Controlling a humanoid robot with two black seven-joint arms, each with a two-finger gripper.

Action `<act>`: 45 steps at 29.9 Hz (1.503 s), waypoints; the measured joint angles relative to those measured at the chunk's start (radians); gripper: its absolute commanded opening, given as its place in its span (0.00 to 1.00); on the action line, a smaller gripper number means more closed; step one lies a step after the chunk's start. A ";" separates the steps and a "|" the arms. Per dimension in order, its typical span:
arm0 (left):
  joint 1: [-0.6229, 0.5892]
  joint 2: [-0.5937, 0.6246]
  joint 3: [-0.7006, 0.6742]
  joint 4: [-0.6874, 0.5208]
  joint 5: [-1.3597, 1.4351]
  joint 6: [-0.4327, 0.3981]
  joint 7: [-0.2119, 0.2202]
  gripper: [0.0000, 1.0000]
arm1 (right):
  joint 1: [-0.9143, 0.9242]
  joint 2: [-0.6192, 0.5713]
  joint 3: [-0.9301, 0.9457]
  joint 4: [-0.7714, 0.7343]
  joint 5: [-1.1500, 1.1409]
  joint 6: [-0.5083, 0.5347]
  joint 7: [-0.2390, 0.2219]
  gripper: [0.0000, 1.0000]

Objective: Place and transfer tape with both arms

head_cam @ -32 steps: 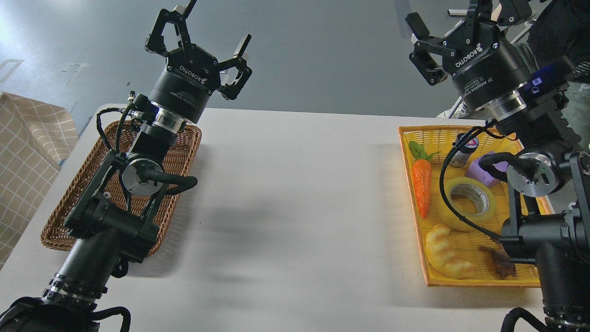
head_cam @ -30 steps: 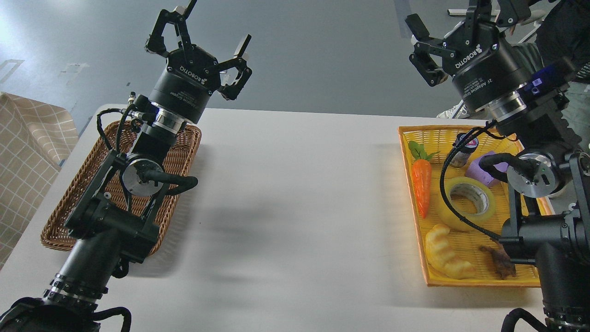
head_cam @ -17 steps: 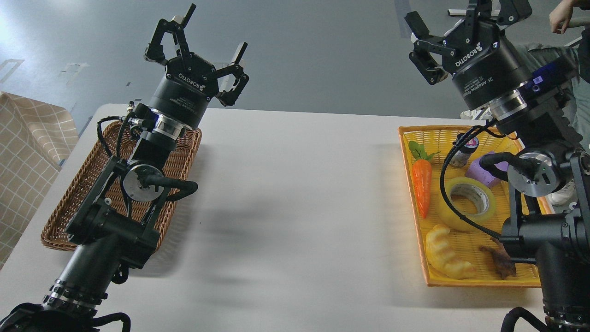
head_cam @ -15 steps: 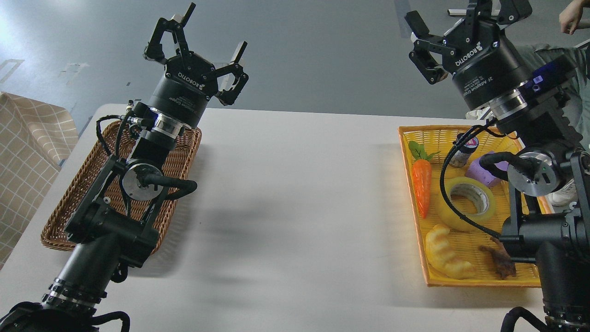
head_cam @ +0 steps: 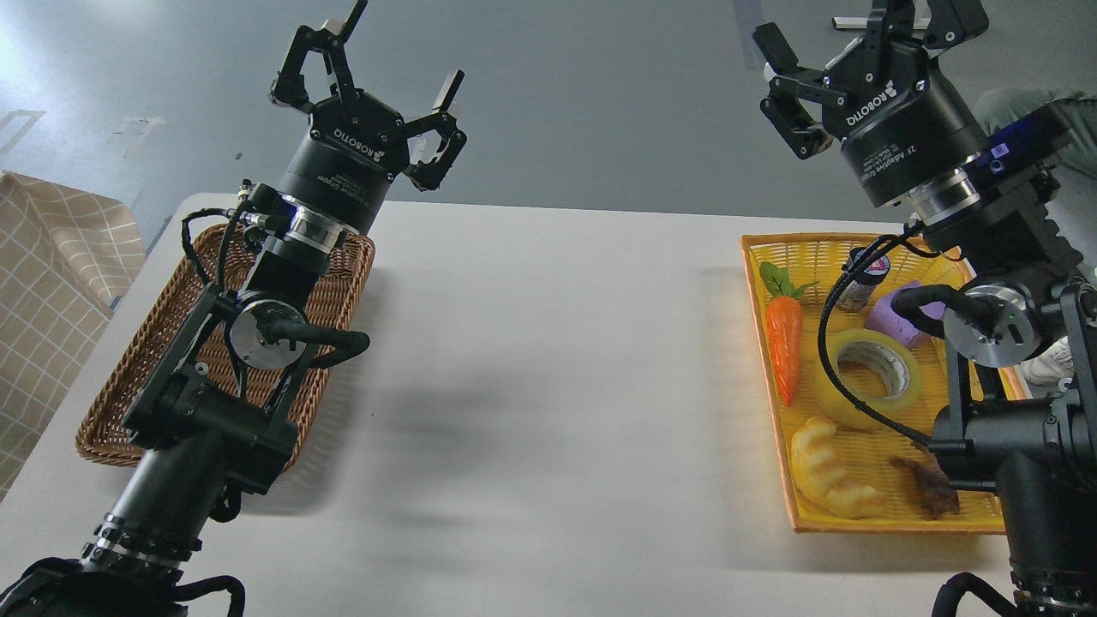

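Translucent yellow packing tape roll [head_cam: 867,377]: lying in yellow woven tray [head_cam: 891,519], right side. Left gripper [head_cam: 386,64] and right gripper [head_cam: 857,34]: raised, fingers spread, holding nothing.
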 measured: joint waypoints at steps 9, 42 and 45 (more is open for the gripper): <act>0.004 -0.005 0.000 0.000 -0.001 0.002 -0.002 0.98 | -0.003 0.000 0.001 -0.001 0.000 -0.001 0.000 1.00; 0.006 -0.007 0.000 -0.001 -0.002 0.011 -0.006 0.98 | -0.008 0.000 0.001 -0.002 0.000 -0.006 0.000 1.00; 0.007 -0.011 0.000 -0.001 -0.002 0.012 -0.006 0.98 | -0.010 0.000 0.000 -0.004 -0.001 -0.006 -0.001 1.00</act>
